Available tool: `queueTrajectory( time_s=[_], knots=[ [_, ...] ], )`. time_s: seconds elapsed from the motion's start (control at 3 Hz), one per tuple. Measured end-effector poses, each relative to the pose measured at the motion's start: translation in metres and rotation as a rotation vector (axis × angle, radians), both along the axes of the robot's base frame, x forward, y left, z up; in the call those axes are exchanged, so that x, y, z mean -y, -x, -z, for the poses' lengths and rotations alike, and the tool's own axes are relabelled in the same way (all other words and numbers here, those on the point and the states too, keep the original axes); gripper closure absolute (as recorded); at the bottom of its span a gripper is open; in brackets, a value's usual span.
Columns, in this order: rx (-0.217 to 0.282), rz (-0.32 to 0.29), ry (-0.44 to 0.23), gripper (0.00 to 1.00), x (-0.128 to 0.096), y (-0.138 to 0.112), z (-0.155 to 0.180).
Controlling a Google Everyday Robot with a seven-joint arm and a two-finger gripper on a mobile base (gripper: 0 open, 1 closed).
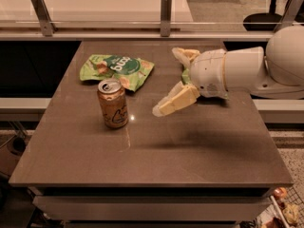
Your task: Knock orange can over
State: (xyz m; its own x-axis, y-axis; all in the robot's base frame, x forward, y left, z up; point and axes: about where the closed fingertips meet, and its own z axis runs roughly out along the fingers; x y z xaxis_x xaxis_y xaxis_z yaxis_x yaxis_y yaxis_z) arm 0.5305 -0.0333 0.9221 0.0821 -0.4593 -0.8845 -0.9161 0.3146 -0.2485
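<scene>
Looking down through the camera view, we see the orange can standing upright on the left half of the brown worktop, just in front of a green snack bag. To the can's right, the gripper extends in from the right side above the worktop. Its pale fingers are spread wide apart with nothing between them, the lower fingertip near the can but clear of it.
</scene>
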Motion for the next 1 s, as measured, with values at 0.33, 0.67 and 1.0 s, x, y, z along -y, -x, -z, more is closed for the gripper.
queueTrajectory(
  time_s=[0.33, 0.67, 1.0],
  knots=[
    [0.008, -0.085, -0.054, 0.00, -0.031, 0.007, 0.007],
    [0.008, -0.085, -0.054, 0.00, -0.032, 0.007, 0.007],
    [-0.023, -0.122, -0.069, 0.00, -0.047, -0.002, 0.013]
  ],
)
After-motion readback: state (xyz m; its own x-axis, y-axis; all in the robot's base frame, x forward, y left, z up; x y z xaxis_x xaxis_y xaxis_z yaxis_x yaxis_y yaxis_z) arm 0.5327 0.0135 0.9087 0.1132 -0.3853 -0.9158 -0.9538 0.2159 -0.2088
